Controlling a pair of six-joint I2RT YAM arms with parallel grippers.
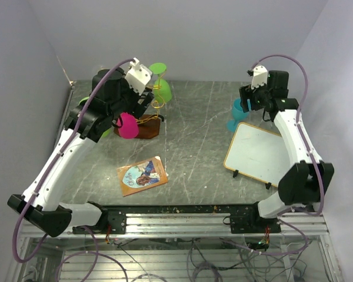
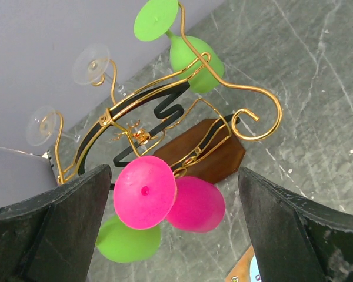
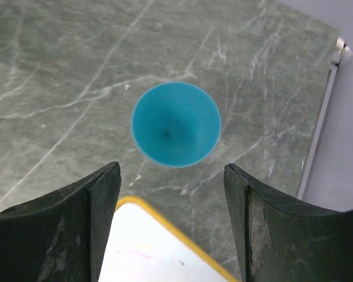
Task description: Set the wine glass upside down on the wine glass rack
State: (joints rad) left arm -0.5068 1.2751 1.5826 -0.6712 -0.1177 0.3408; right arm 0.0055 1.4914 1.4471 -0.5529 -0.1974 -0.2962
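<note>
The gold wire wine glass rack (image 1: 155, 109) on its brown wooden base (image 2: 215, 154) stands at the back left. A pink wine glass (image 1: 127, 126) hangs upside down on it, its foot (image 2: 144, 192) towards my left wrist camera. Two green glasses (image 2: 193, 54) (image 2: 128, 242) and two clear ones (image 2: 91, 63) hang there too. My left gripper (image 2: 173, 229) is open and empty, just above the pink glass and not touching it. A blue wine glass (image 1: 240, 111) stands upright on the table. My right gripper (image 3: 172, 223) is open and empty above it, the glass (image 3: 176, 124) just beyond its fingertips.
A white board with a yellow rim (image 1: 259, 154) lies near the blue glass and shows in the right wrist view (image 3: 147, 252). A picture card (image 1: 142, 175) lies at the front centre. Grey walls close the back and both sides.
</note>
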